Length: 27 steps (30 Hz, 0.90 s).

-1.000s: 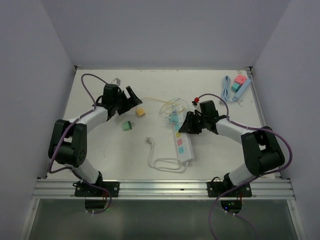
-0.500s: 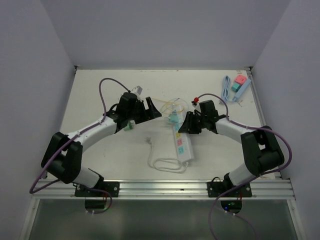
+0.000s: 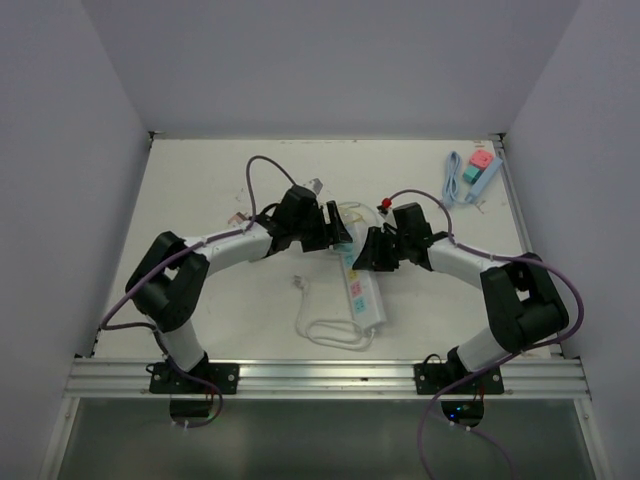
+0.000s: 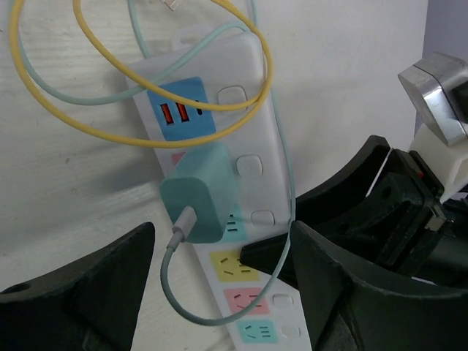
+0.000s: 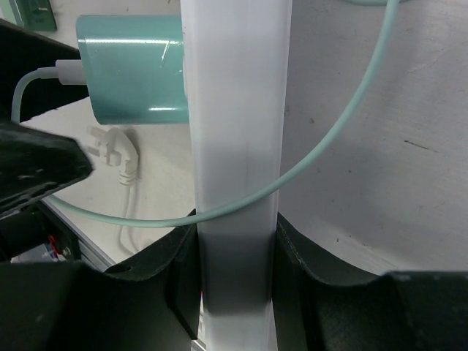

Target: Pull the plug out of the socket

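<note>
A white power strip (image 3: 366,298) with coloured sockets lies at mid-table. A teal plug (image 4: 201,194) with a teal cable sits in one of its sockets; it also shows in the right wrist view (image 5: 131,69). My left gripper (image 3: 335,233) is open just above the plug, one finger on each side of it and not touching it (image 4: 219,292). My right gripper (image 3: 368,250) is shut on the power strip's sides (image 5: 234,278), right beside the plug.
A yellow cable (image 4: 146,140) and the teal cable loop over the strip's far end. The strip's own white cord and plug (image 3: 300,283) coil toward the near edge. Pink and teal blocks with a blue cable (image 3: 478,170) lie at the back right.
My left arm has swung right from the table's left side to the power strip, gripper open, and now hovers at the plug. The right gripper has stayed on the strip.
</note>
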Each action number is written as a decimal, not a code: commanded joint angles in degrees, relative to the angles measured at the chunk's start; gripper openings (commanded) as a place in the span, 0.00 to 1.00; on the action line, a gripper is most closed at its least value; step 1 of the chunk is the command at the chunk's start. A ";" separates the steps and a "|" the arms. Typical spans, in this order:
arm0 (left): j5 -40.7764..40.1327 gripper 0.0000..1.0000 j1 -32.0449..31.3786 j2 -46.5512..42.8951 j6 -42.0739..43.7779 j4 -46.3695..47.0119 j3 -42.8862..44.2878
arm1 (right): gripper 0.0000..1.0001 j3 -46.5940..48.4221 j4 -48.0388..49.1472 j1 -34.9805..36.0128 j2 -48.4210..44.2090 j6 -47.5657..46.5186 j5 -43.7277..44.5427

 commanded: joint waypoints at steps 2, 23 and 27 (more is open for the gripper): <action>-1.29 0.75 -0.87 3.19 -1.86 2.47 2.91 | 0.00 -2.24 -3.59 1.08 -0.92 -0.54 2.89; -1.91 0.00 0.45 3.64 -6.95 10.47 -2.09 | 0.00 -3.29 -8.24 1.43 -1.89 -0.89 10.79; -0.59 0.00 2.29 1.35 -7.92 11.96 -4.90 | 0.00 -3.56 -9.91 0.90 -0.23 0.60 15.01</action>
